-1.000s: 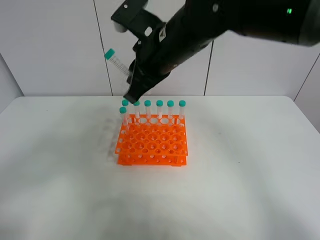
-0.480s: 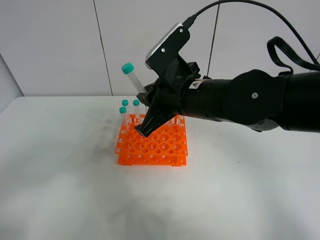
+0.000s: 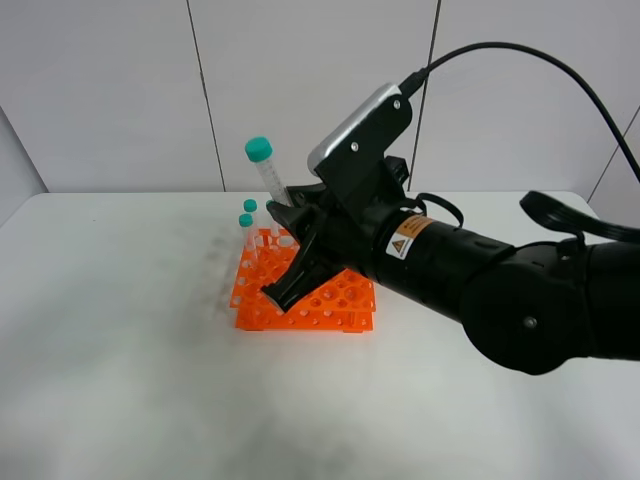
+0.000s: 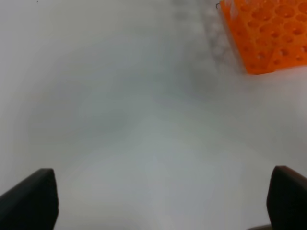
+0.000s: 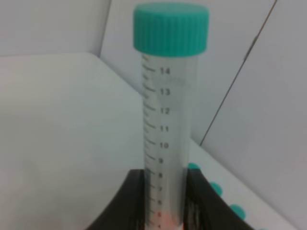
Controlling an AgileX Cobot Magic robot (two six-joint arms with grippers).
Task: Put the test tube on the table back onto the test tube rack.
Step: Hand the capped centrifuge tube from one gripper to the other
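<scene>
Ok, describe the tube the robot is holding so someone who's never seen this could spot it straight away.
On the white table sits an orange test tube rack, with the right claw over it. The test tube is the clear, teal-capped one tilting up out of that claw. Unlike the matching tubes standing in rack holes, it is gripped in the air.

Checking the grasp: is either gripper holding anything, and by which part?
The right gripper holds the clear plastic test tube with teal cap by its lower body; the open left gripper holds nothing.
</scene>
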